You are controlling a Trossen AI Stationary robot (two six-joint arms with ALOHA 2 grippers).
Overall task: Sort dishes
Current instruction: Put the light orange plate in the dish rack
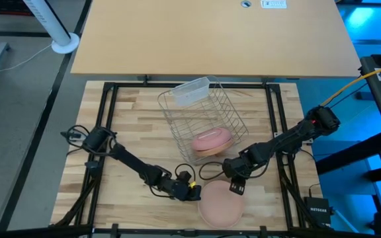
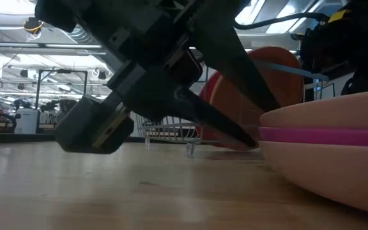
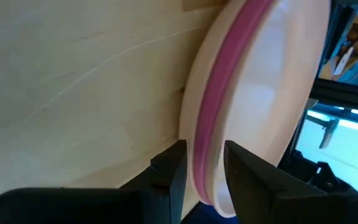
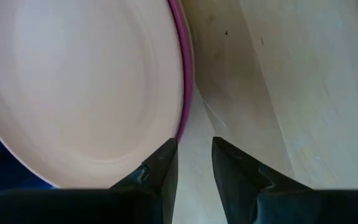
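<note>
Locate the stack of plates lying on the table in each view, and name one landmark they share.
High: stack of plates, near the front edge, centre.
Low: right side, foreground.
Left wrist: just beyond this hand's fingers.
Right wrist: beside this hand's fingers.
Shared landmark: the magenta rim between pale plates.

Ceiling strip lights glow behind the dim, backlit low view; blue light tints the high view's right edge.
</note>
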